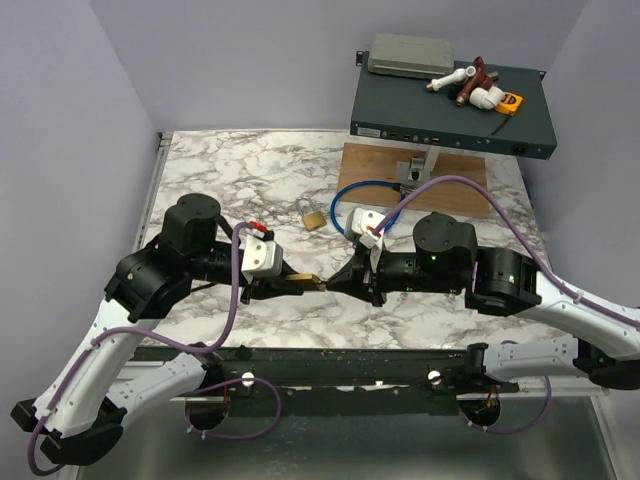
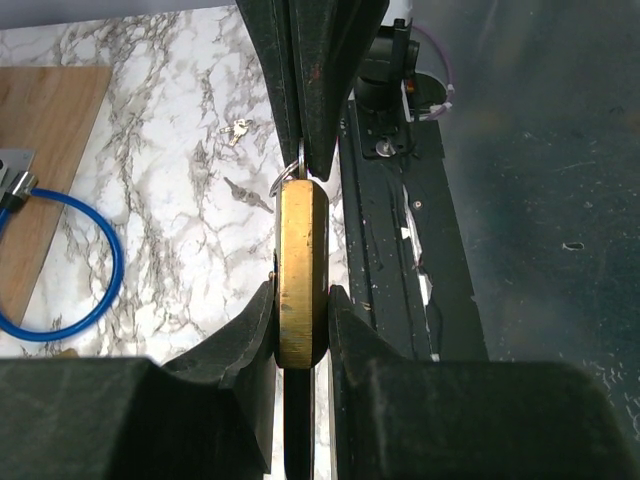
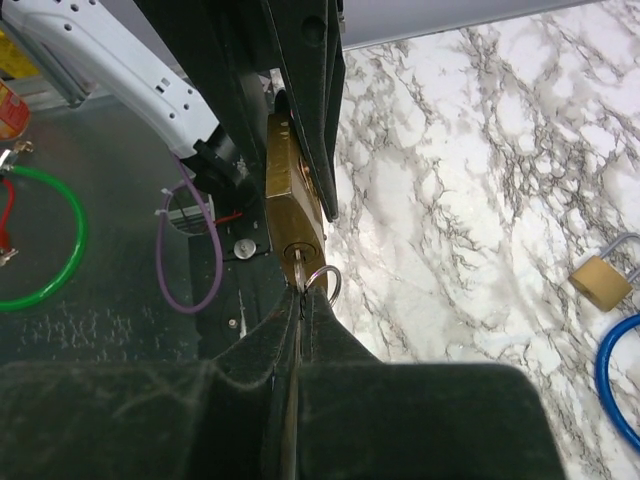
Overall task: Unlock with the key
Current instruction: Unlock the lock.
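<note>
1. Only from above are both arms seen together. The left gripper (image 1: pixel 288 279) and the right gripper (image 1: pixel 340 281) are met tip to tip above the near part of the marble table (image 1: pixel 220 170). A second padlock (image 1: pixel 312 216) is seen lying apart behind them, beside a blue cable loop (image 1: pixel 365 205). The key cannot be made out in this view.
2. From the right wrist alone, the key (image 3: pixel 299 268) is shown with its blade pushed into the keyhole in the end face of the brass padlock (image 3: pixel 290 200). A wire ring (image 3: pixel 336 282) is hung at its head.
3. From the left wrist, only the padlock's narrow edge is shown, and the keyhole is hidden.
4. The left gripper's jaws are held slightly apart and clamped on the broad faces of the brass padlock, which is kept off the table.
5. The right gripper's jaws are pressed together on the key's head.
6. The key's long axis is set in line with the padlock body and runs left to right across the table. Its tip is pointed toward the left arm and its head toward the right arm.
</note>
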Controlling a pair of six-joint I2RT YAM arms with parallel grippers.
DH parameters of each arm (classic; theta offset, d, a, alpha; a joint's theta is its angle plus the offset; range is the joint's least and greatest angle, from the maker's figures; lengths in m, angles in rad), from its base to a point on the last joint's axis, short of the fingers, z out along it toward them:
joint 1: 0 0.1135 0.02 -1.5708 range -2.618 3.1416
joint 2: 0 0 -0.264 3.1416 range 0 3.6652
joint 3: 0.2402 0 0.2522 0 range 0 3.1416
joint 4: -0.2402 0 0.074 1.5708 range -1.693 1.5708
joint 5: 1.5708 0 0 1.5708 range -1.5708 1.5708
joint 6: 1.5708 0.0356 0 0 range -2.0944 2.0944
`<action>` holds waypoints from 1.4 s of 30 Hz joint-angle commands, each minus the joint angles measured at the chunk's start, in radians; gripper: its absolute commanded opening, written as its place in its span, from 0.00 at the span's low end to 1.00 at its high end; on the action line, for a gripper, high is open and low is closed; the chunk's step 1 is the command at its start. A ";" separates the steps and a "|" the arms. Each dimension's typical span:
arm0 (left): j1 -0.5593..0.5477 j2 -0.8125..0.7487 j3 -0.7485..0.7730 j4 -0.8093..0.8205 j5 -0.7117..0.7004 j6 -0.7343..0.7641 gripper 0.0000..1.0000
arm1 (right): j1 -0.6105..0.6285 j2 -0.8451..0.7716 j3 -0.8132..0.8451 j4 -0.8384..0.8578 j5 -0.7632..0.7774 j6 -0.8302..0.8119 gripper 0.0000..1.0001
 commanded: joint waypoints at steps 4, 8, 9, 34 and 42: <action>0.002 -0.028 0.034 0.079 0.053 -0.016 0.00 | 0.002 -0.008 0.014 0.035 0.028 -0.007 0.02; 0.003 -0.029 0.031 0.079 0.050 -0.014 0.00 | 0.002 0.000 0.020 0.025 0.024 -0.008 0.17; 0.003 -0.030 0.031 0.079 0.049 -0.014 0.00 | 0.001 -0.005 0.021 0.027 0.026 -0.008 0.19; 0.008 -0.040 0.010 0.108 0.022 -0.038 0.00 | 0.002 -0.021 0.027 0.078 -0.029 -0.005 0.15; 0.010 -0.041 0.013 0.127 0.020 -0.057 0.00 | 0.002 -0.001 0.007 0.066 -0.011 -0.002 0.01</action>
